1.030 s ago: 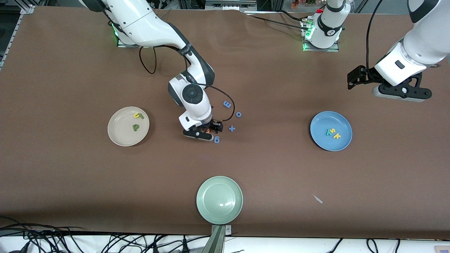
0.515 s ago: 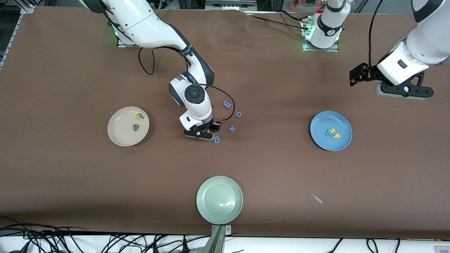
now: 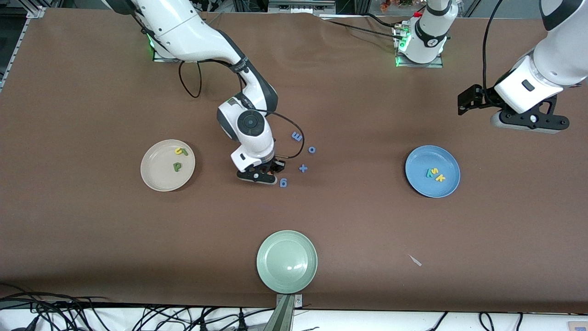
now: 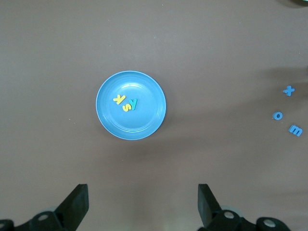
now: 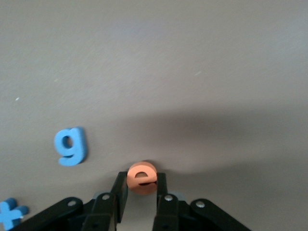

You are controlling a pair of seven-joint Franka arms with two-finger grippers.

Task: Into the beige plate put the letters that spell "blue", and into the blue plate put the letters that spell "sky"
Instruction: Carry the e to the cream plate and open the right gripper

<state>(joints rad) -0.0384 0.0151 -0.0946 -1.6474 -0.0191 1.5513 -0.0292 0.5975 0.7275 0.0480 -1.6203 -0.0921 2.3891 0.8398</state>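
Observation:
My right gripper (image 3: 262, 174) is low at the table's middle, shut on the orange e (image 5: 141, 178), which sits pinched between its fingertips (image 5: 121, 185). The beige plate (image 3: 156, 179) toward the right arm's end holds the yellow u (image 3: 178, 151) and the dark-green b (image 3: 177, 167); a light-green l lies against the u. The blue plate (image 3: 448, 186) holds the yellow s (image 4: 126, 107), yellow k (image 4: 118, 99) and teal y (image 4: 133, 103). My left gripper (image 4: 143, 195) hangs open and empty above the table near its arm's end, with the blue plate (image 4: 144, 127) below it.
Blue letters lie beside the right gripper: g (image 3: 283, 183), + (image 3: 302, 168), o (image 3: 312, 149) and m (image 3: 297, 136). An empty pale green plate (image 3: 286, 262) sits nearest the front camera. A small pale scrap (image 3: 415, 260) lies nearer the camera than the blue plate.
The right gripper's fingers have closed on the orange e and the hand shifted slightly toward its arm's end. The left gripper drifted a little toward its end of the table.

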